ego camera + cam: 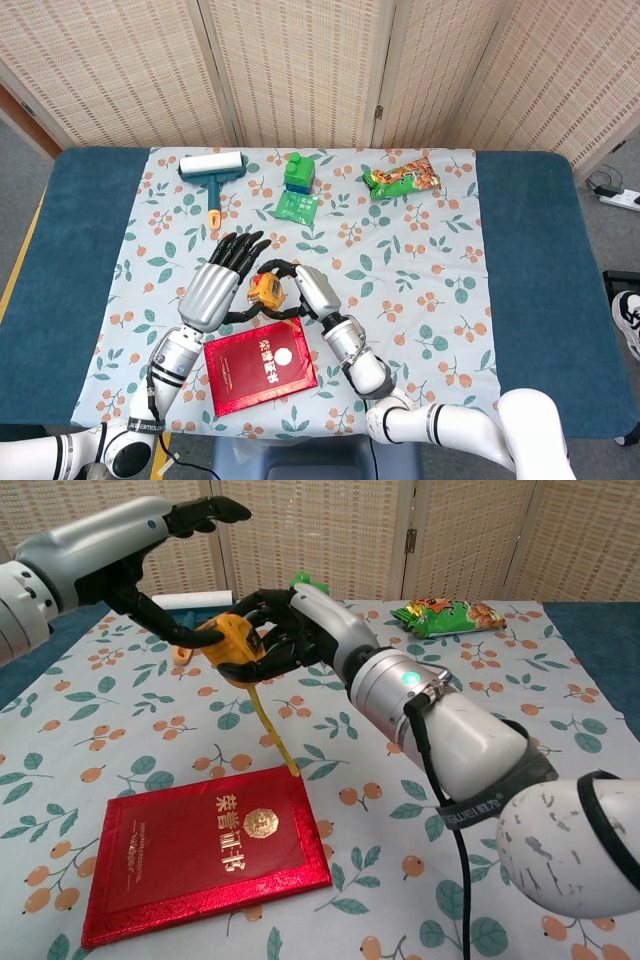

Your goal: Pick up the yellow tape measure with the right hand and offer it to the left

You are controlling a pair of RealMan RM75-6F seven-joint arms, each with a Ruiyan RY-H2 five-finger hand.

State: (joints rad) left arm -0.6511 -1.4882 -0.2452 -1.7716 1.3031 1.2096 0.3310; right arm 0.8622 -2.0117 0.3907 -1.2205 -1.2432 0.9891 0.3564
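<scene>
My right hand (pixel 300 630) (pixel 305 290) holds the yellow tape measure (pixel 234 646) (pixel 263 291) in the air above the flowered tablecloth (pixel 420 260), fingers wrapped around its case. A short length of yellow tape (pixel 272 730) hangs from it, its tip just above the red booklet's far edge. My left hand (pixel 120 555) (pixel 212 290) is right beside it on the left, fingers spread above the case and thumb curved below it. The thumb tip reaches the case's left edge; whether it touches is unclear.
A red booklet (pixel 205 850) (pixel 260 370) lies on the cloth below both hands. At the far side lie a lint roller (pixel 212 170), a green box (pixel 298 172), a green packet (pixel 297 207) and a snack bag (pixel 402 178).
</scene>
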